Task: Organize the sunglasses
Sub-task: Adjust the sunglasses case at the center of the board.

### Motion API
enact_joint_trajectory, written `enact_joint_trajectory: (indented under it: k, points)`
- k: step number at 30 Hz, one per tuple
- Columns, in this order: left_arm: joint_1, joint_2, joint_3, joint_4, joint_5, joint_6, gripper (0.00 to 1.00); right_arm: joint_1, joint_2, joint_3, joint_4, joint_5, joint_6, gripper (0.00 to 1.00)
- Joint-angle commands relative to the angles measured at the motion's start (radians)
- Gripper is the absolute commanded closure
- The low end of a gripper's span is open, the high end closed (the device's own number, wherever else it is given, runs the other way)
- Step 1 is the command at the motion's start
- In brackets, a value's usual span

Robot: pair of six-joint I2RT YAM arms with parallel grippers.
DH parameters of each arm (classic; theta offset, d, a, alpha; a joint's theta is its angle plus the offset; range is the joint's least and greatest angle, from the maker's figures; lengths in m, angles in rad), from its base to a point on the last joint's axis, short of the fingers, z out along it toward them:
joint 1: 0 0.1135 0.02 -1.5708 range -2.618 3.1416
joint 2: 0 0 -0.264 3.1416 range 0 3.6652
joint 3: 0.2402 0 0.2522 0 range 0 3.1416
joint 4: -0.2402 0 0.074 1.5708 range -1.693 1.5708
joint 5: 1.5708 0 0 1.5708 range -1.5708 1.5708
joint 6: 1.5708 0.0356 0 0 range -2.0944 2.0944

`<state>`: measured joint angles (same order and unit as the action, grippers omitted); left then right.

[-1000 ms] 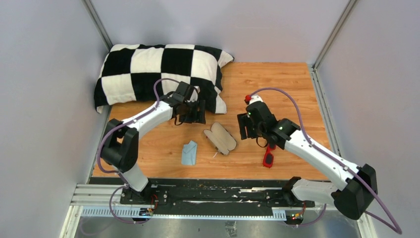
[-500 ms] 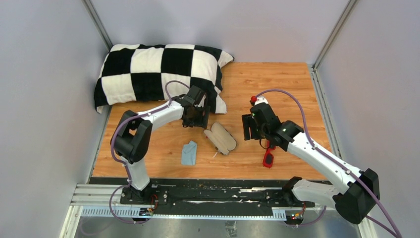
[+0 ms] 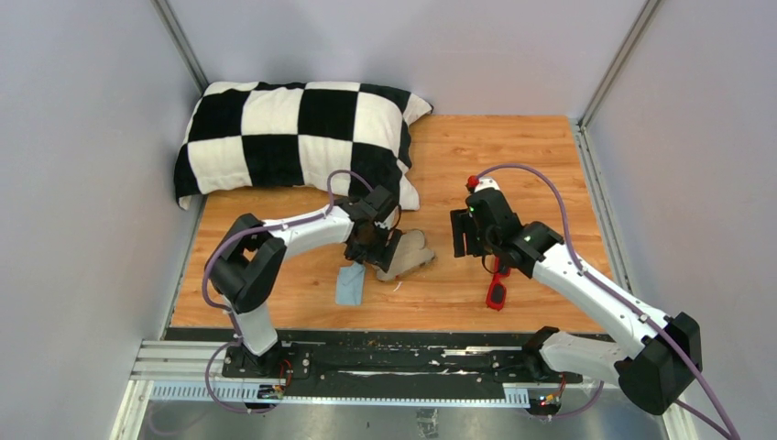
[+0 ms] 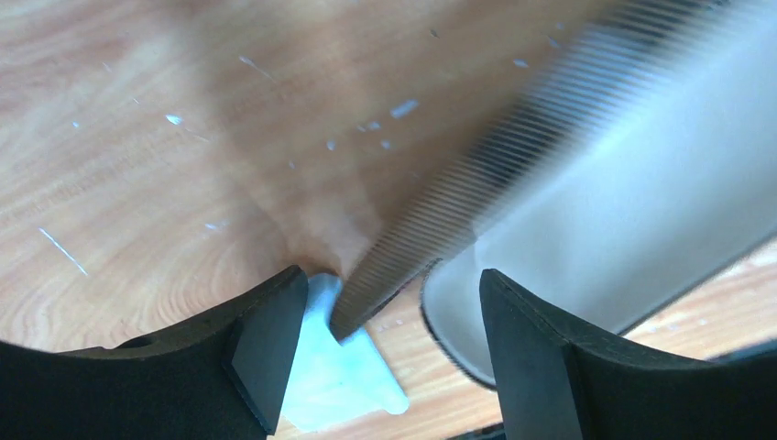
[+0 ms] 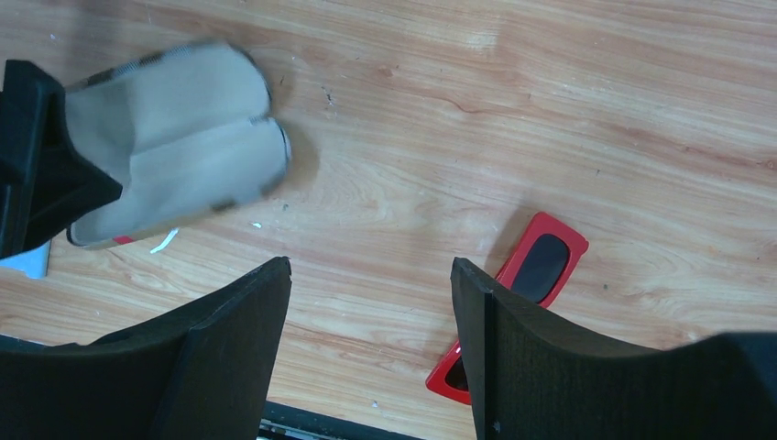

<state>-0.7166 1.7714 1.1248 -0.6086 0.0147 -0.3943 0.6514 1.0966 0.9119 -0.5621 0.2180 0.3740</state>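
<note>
The sunglasses [image 3: 497,290], red-framed with dark lenses, lie on the wooden table near its front edge, right of centre. In the right wrist view the sunglasses [image 5: 566,242] sit just right of my right gripper [image 5: 368,266], which is open, empty and above the wood. The right gripper [image 3: 461,234] hovers left of and behind the glasses. The grey case [image 3: 410,254] lies open, lining up. My left gripper [image 3: 374,249] is at the case's left end. In the left wrist view the left gripper [image 4: 389,275] stands open, with the blurred case edge [image 4: 440,229] between its fingers.
A light blue cloth [image 3: 349,284] lies just left of the case, also seen as the cloth [image 4: 339,380] under the left fingers. A black-and-white checked pillow [image 3: 275,137] fills the back left corner. The black base rail [image 3: 385,353] runs along the near edge, with grey walls on three sides.
My left gripper has swung from beside the pillow forward onto the case's left end. The case has turned on the table. The right arm barely moved.
</note>
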Motion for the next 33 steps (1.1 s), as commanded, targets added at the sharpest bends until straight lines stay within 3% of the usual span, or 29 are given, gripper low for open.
enact_joint_trajectory:
  k: [1,10,20,28,33]
  points:
    - [-0.026,-0.084,0.004,-0.046,0.036,-0.01,0.26,-0.018,-0.002,-0.002,-0.016,0.005,-0.002,0.29]
    - [-0.025,-0.2,0.073,-0.084,0.016,0.007,0.25,-0.021,0.011,-0.002,-0.009,-0.013,0.002,0.29]
    - [-0.021,-0.166,0.064,-0.066,0.022,-0.024,0.24,-0.021,0.034,-0.03,0.027,-0.079,-0.006,0.3]
    - [-0.019,-0.123,0.017,-0.018,0.024,-0.045,0.25,-0.021,0.163,-0.041,0.067,-0.245,0.012,0.31]
    - [0.001,-0.083,0.026,0.003,-0.01,-0.051,0.25,-0.02,0.207,-0.044,0.077,-0.267,0.016,0.31]
